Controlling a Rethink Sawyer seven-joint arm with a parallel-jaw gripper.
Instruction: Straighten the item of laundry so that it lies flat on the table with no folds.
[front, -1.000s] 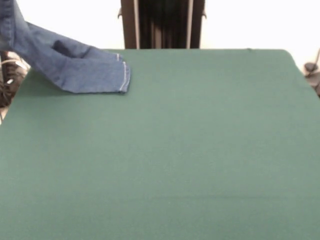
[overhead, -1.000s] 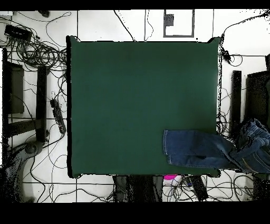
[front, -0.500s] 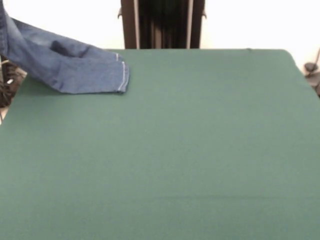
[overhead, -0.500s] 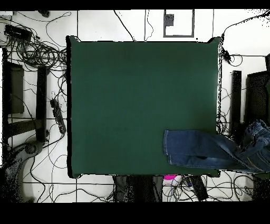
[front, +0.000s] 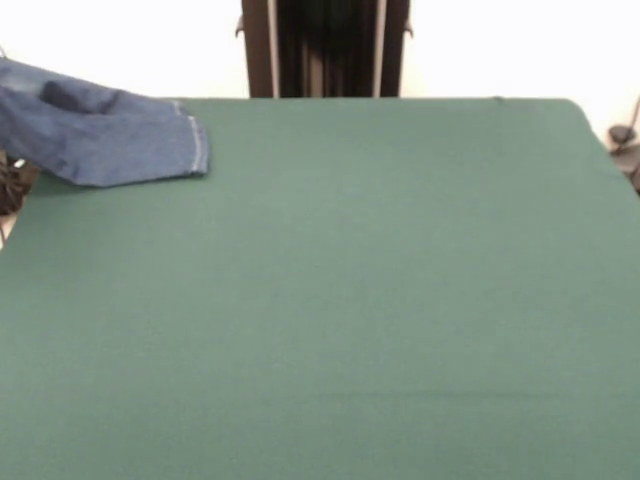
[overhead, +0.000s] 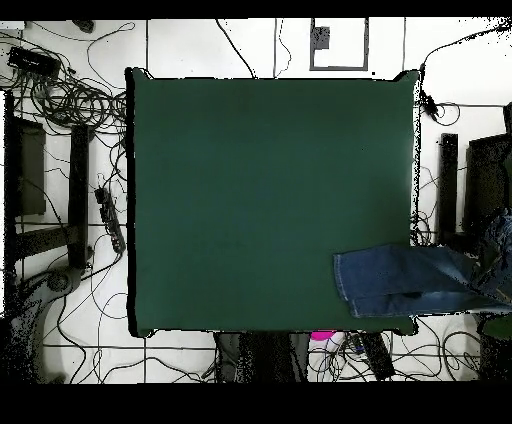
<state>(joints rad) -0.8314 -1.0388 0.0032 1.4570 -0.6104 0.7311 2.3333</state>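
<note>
Only the leg ends of the jeans (front: 105, 145) rest on the green surface (front: 340, 300), at one corner beside the pedestal's edge, while the rest trails off past the side edge (overhead: 470, 280), held up and being drawn off the table. Denim is soft, limp and fairly heavy, so it should drape and fold wherever lifted. A hem corner or the waistband seems the best hold. Neither view shows the hand, so its state cannot be told.
</note>
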